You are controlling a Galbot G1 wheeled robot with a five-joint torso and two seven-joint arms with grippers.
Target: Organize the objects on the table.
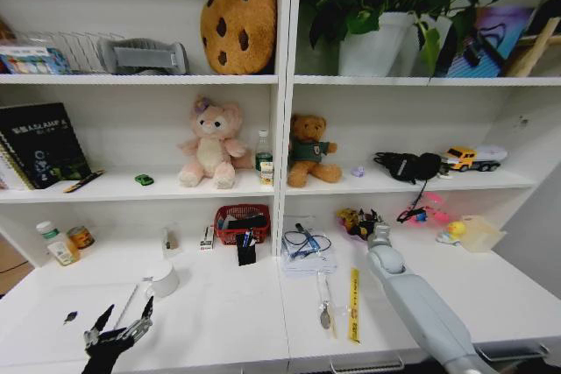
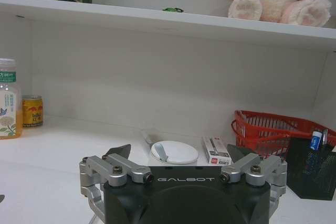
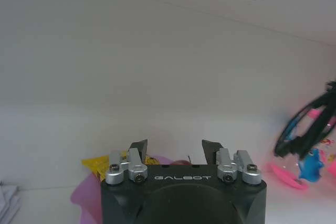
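Observation:
Loose objects lie over the white table (image 1: 219,313): a lidded white cup (image 1: 162,278), a yellow ruler (image 1: 354,302), a silver spoon (image 1: 324,306) and a tiny dark piece (image 1: 70,316). A green toy car (image 1: 144,179) and a dark pen (image 1: 83,181) sit on the shelf above. My left gripper (image 1: 123,321) hovers open at the table's front left, short of the cup (image 2: 181,157); in its wrist view the left gripper (image 2: 178,149) holds nothing. My right gripper (image 1: 375,230) is open beside a pink bowl (image 3: 84,198) of yellow bits, its fingers (image 3: 139,148) empty.
A red basket (image 1: 243,219) and a black pen holder (image 1: 246,251) stand mid-table, with clear plastic bags and a blue cable (image 1: 307,256) beside them. A bottle (image 1: 54,244) and a can (image 1: 81,236) stand at far left. Pink goggles (image 1: 421,213), a yellow duck (image 1: 456,229) and a clear box (image 1: 482,234) lie right.

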